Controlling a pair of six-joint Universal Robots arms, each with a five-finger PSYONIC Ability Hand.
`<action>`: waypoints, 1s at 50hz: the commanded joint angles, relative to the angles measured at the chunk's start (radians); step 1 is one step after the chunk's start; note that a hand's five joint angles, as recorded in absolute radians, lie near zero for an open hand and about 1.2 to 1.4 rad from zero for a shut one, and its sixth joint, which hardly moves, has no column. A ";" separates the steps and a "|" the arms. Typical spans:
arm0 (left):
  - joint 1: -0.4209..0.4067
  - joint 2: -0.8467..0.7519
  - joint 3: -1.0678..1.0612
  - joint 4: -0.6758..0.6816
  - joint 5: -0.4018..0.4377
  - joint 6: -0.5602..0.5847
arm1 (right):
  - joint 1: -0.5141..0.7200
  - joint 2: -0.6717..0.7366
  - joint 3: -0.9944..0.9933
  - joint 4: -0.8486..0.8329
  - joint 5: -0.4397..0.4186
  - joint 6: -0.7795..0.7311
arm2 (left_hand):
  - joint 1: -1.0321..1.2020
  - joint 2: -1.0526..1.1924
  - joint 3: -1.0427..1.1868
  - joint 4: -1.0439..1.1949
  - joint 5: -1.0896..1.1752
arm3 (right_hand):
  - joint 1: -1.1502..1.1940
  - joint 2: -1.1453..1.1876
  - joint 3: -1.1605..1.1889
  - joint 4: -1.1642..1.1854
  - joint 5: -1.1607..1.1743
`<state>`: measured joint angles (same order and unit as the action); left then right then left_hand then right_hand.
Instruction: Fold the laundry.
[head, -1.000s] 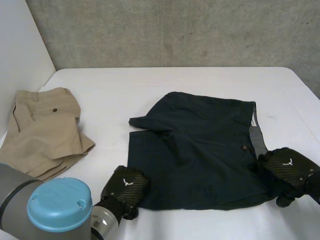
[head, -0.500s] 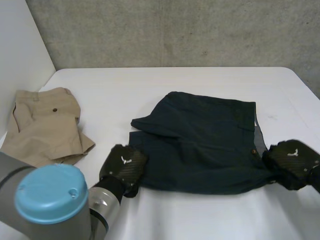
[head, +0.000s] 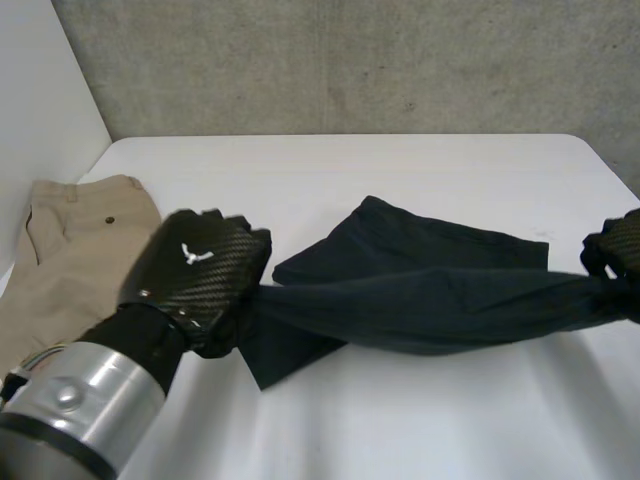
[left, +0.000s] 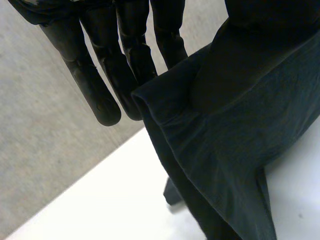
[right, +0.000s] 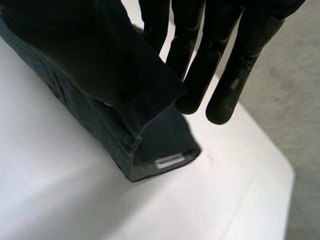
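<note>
Dark navy shorts (head: 420, 300) hang stretched between my two hands above the white table (head: 420, 430); their far part still lies on the table. My left hand (head: 200, 275) is raised at the shorts' near left corner, and in the left wrist view its fingers (left: 100, 75) run straight with the cloth (left: 235, 125) pinched against the thumb. My right hand (head: 615, 250) holds the near right corner at the waistband. In the right wrist view its fingers (right: 240, 65) lie along the folded cloth (right: 100, 90), and a white label (right: 169, 162) shows at the cloth's end.
Folded tan shorts (head: 80, 250) lie at the table's left edge, close behind my left hand. A grey concrete wall (head: 350, 60) stands behind the table. Bare table spreads behind the navy shorts and in front of them.
Both hands have shut on the near edge of the navy shorts and risen. The front of the shorts has come off the table and is pulled taut between them.
</note>
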<state>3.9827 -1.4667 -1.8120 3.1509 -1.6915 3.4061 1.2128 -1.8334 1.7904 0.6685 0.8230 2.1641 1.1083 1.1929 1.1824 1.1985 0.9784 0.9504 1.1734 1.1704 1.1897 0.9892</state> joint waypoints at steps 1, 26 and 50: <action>0.001 -0.248 0.060 0.035 0.003 -0.001 | 0.101 0.208 0.000 -0.035 0.059 -0.015 | 0.288 0.203 0.214 0.198 0.243 | 0.446 0.223 0.226 0.207 0.233; 0.082 -0.612 0.854 0.078 -0.014 0.004 | 0.438 0.508 -0.595 -0.555 0.410 0.604 | 0.288 0.203 0.214 0.198 0.243 | 0.446 0.223 0.226 0.207 0.233; 0.165 -0.400 0.298 0.278 -0.036 0.006 | 0.472 0.474 -0.382 -0.548 0.441 0.551 | 0.288 0.203 0.214 0.198 0.243 | 0.446 0.223 0.226 0.207 0.233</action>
<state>4.1445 -1.8635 -1.2814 3.4290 -1.7378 3.4050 1.6829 -1.4154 1.2907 -0.0547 1.2852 2.9204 1.1121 1.1952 1.1867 1.1990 0.9785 0.9654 1.1746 1.1808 1.1898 0.9988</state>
